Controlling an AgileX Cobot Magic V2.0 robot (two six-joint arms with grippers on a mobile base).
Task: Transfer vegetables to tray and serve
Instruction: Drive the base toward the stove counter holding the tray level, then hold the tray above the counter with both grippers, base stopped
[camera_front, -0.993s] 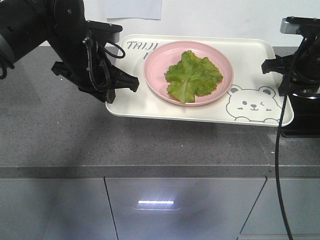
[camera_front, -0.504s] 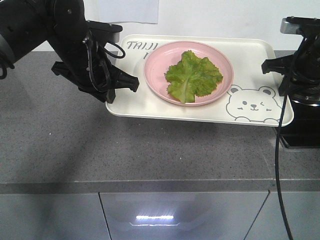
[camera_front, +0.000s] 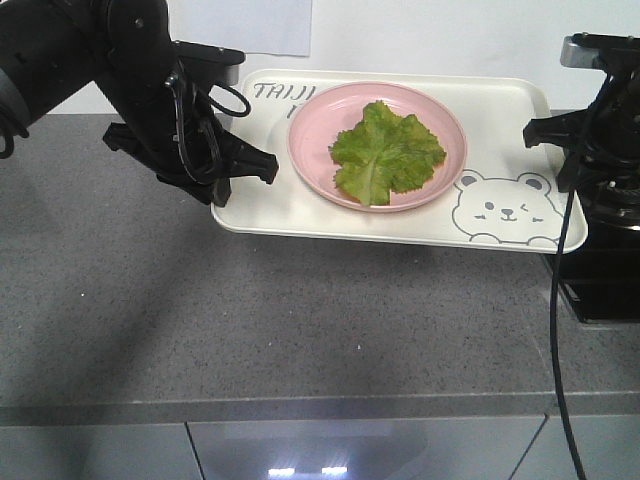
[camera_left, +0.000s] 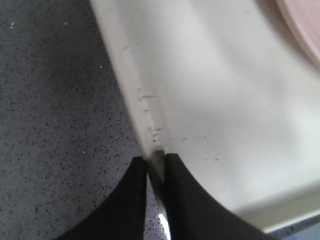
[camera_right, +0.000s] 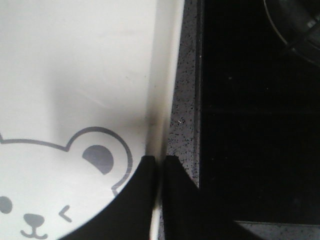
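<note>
Left black gripper (camera_left: 156, 165) pinched on left rim of cream-white rectangular bear-print tray (camera_front: 270, 200); right black gripper (camera_right: 159, 162) pinched on right rim. Tray above speckled grey stone counter (camera_front: 200, 300), black cooktop (camera_right: 250, 110) beside. Crinkly green lettuce bunch (camera_front: 385, 152) on round pink plate (camera_front: 320, 160), mid-tray.

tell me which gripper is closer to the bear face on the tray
Right. The right gripper pinches the tray rim right beside the bear face; the left gripper clamps the opposite rim, across the pink plate.

Even light, soft shadows (wrist views blurry)
</note>
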